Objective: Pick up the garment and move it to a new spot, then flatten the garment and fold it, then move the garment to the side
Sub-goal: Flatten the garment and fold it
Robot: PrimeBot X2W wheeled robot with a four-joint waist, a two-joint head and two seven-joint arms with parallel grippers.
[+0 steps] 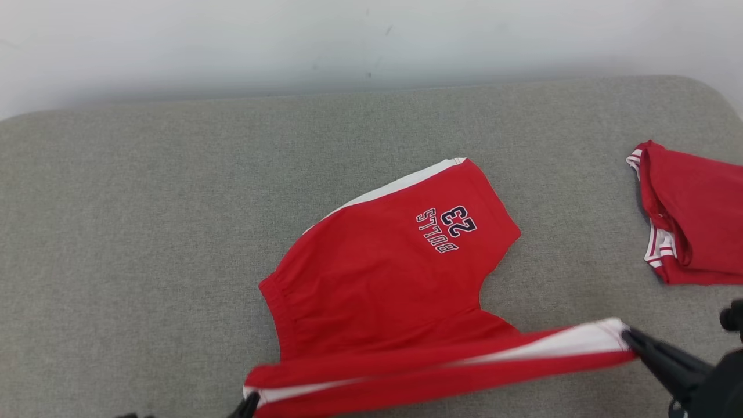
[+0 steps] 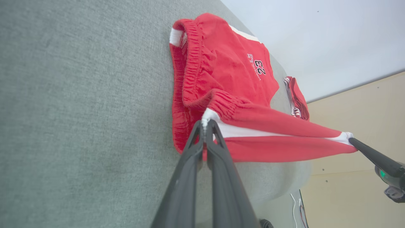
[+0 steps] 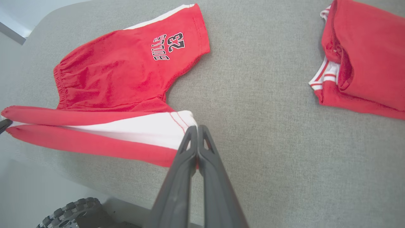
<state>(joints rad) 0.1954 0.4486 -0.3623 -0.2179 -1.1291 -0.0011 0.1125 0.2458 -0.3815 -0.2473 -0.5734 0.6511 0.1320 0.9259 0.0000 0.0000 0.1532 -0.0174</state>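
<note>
I am pinching the red Bulls 23 shorts (image 1: 383,273) (image 2: 221,63) (image 3: 110,72) at both ends of their near edge. My left fingers (image 2: 197,137) (image 1: 251,403) are pressing together on the white-striped waistband corner. My right fingers (image 3: 190,142) (image 1: 638,339) are pressing together on the white-striped hem of the near leg. That leg is stretching in a straight band between them, lifted a little off the grey padded bench (image 1: 145,232), while the far leg is lying flat on it. A second red garment (image 1: 696,220) is lying folded, well apart, to my right.
</note>
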